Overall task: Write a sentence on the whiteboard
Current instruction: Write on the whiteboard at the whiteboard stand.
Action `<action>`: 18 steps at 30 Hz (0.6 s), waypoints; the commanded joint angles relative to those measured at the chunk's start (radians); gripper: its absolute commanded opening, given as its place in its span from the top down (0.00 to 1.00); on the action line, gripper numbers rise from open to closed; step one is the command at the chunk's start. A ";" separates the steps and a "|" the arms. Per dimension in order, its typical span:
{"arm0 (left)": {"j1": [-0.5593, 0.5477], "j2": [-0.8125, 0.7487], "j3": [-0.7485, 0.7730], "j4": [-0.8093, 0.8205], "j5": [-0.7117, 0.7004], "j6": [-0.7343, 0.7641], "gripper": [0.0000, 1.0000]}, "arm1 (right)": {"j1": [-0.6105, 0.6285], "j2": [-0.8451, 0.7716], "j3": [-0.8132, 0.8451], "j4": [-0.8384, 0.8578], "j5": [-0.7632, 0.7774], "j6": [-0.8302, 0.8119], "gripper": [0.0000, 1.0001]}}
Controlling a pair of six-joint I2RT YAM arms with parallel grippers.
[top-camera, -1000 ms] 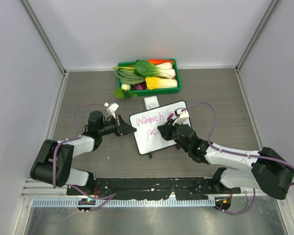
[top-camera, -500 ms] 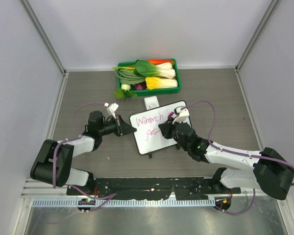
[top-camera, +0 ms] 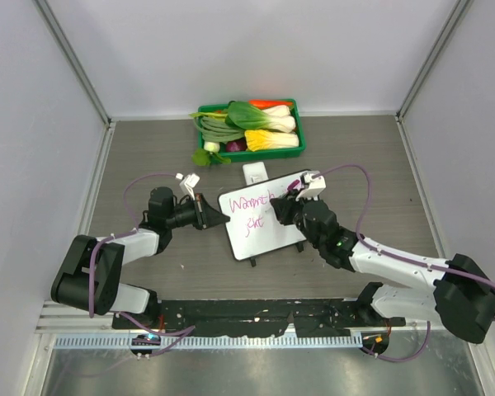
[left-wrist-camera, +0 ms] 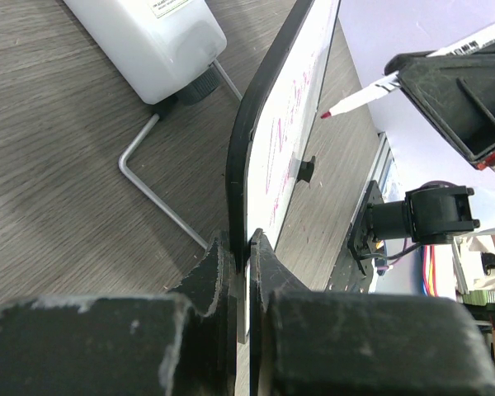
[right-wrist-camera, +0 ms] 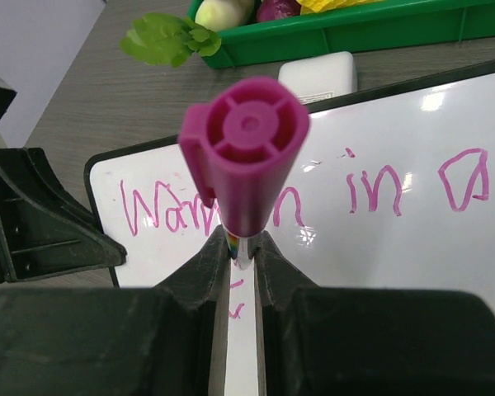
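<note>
Glare spots dance on the whiteboard (right-wrist-camera: 379,247), glossy white. The table (left-wrist-camera: 58,190) shows matt grey wood grain, the marker (right-wrist-camera: 246,157) is smooth magenta plastic, and the left claw (left-wrist-camera: 241,247) looks like scuffed, matt black plastic.

In the top view the right end of the whiteboard (top-camera: 256,237) and of the sentence (top-camera: 252,204) is covered by the right gripper (top-camera: 280,208). In the right wrist view the first word's middle is hidden behind the blurred marker (right-wrist-camera: 246,148)
</note>
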 commanded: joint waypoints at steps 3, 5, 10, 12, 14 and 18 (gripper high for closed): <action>0.005 0.015 -0.004 -0.038 -0.101 0.083 1.00 | -0.016 0.063 0.061 0.056 -0.016 -0.001 0.99; 0.005 0.012 -0.004 -0.038 -0.101 0.083 1.00 | -0.016 0.075 0.062 0.059 -0.004 0.005 0.99; 0.004 0.013 -0.003 -0.038 -0.099 0.083 1.00 | -0.018 0.079 0.041 0.056 0.010 0.010 0.99; 0.005 0.015 -0.004 -0.038 -0.099 0.083 1.00 | -0.018 0.073 0.032 0.048 0.007 0.010 0.99; 0.005 0.015 -0.004 -0.036 -0.099 0.081 1.00 | -0.018 0.072 0.019 0.042 0.007 0.014 0.99; 0.004 0.012 -0.004 -0.036 -0.099 0.081 1.00 | -0.018 0.080 -0.007 0.042 -0.001 0.019 0.99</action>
